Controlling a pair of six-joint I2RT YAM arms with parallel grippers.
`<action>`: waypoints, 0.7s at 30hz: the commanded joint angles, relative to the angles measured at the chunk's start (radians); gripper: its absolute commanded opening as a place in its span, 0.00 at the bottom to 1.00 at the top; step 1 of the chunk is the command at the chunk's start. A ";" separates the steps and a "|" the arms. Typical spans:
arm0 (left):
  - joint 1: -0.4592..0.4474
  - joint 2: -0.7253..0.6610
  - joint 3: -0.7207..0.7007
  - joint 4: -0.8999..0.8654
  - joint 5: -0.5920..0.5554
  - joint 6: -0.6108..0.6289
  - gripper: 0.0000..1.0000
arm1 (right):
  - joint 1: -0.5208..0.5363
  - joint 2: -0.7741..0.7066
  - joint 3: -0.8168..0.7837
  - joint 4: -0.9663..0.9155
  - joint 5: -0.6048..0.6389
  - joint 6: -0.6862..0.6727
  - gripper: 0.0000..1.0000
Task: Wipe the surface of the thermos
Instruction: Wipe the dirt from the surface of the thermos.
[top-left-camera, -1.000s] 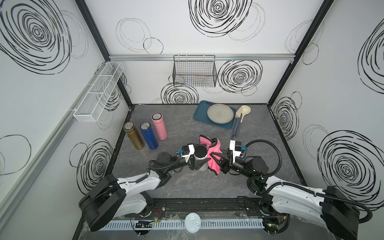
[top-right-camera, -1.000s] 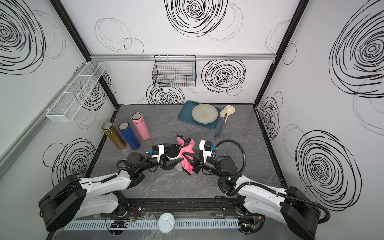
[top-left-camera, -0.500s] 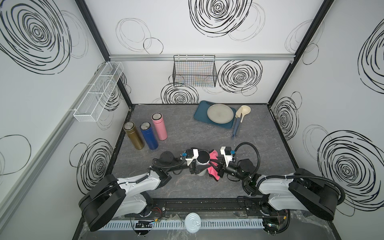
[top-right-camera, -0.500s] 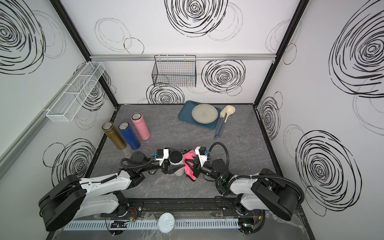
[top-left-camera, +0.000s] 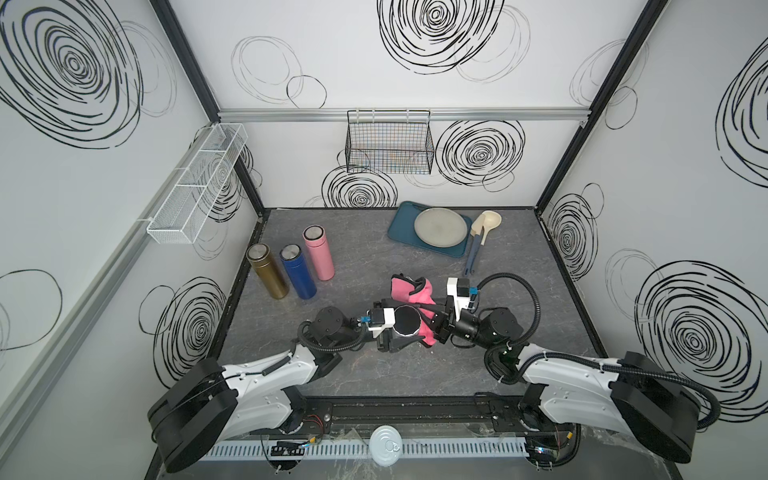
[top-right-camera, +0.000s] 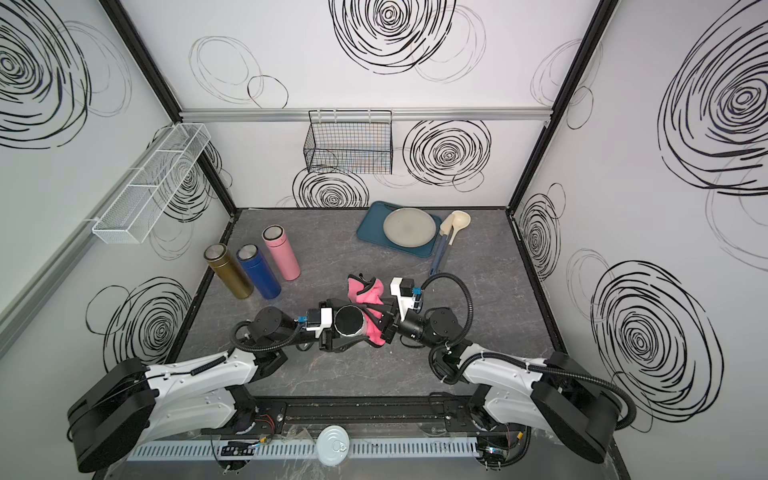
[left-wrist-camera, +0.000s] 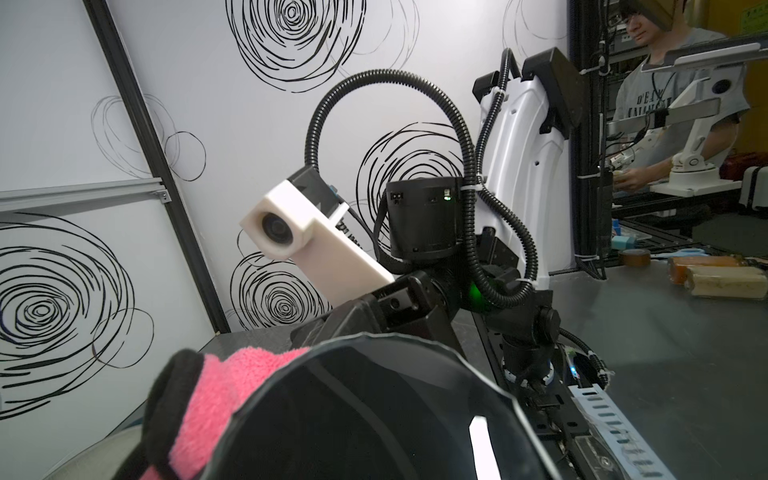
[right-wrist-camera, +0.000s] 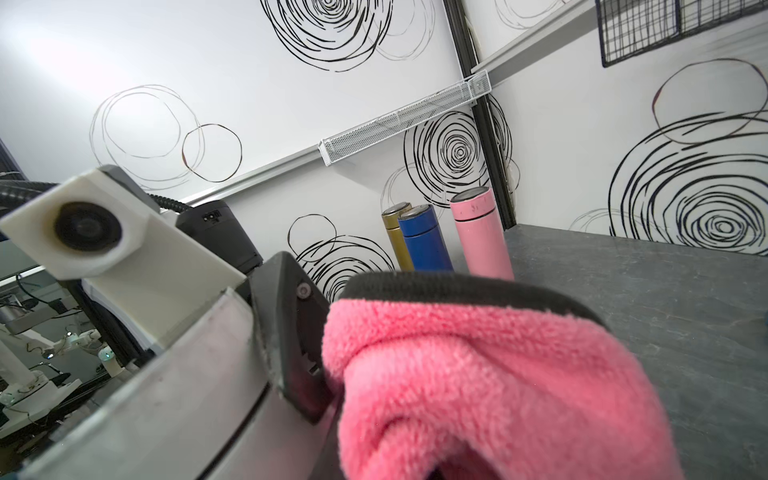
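Thermos (top-left-camera: 406, 321), 6 o'clock of table (top-left-camera: 374, 257) centre, is being clamped upright by left end effector (top-left-camera: 397, 340); smooth, rigid, probably slippery. Right end effector (top-left-camera: 435, 322) is pinching soft cloth (top-left-camera: 409, 289) against its 3 o'clock side.

Thermos (top-left-camera: 406, 321) stood front-centre, cloth (top-left-camera: 409, 291) apparently touching its right side; three flasks (top-left-camera: 296, 272) stood in a row at left; tray (top-left-camera: 401, 220) bearing plate (top-left-camera: 440, 227) lay behind right, spoon (top-left-camera: 482, 232) just beside it.
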 joint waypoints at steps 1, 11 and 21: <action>-0.007 -0.010 0.005 0.149 -0.051 0.074 0.00 | 0.007 0.148 -0.068 0.112 -0.032 0.104 0.00; -0.030 -0.039 -0.002 0.080 -0.066 0.235 0.00 | -0.028 0.012 0.010 0.023 -0.087 0.123 0.00; -0.015 -0.017 -0.004 0.073 -0.016 0.311 0.00 | -0.007 0.260 -0.072 0.196 -0.042 0.162 0.00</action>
